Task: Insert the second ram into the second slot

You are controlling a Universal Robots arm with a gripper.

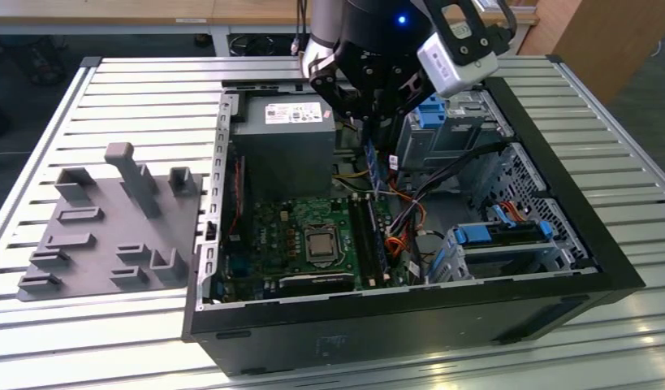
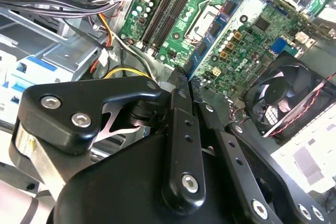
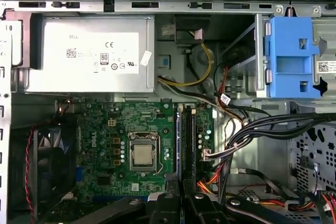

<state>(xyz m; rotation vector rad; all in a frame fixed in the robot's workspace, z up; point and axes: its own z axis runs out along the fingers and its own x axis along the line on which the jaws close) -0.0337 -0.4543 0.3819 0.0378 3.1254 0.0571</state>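
The claw (image 1: 371, 122) is clamped on the ram (image 1: 369, 156) above the slots (image 3: 189, 140). It looks light, stiff and brittle, best gripped on its bare edges, not the chips.

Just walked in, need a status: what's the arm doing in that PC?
A single robot arm is working inside an open computer case that lies on a slatted table. Its tool is shut on a thin blue memory stick, held on edge over the motherboard. The stick is roughly in line with the long dark memory slots beside the processor socket. It looks to be above the slots, not yet seated in one.
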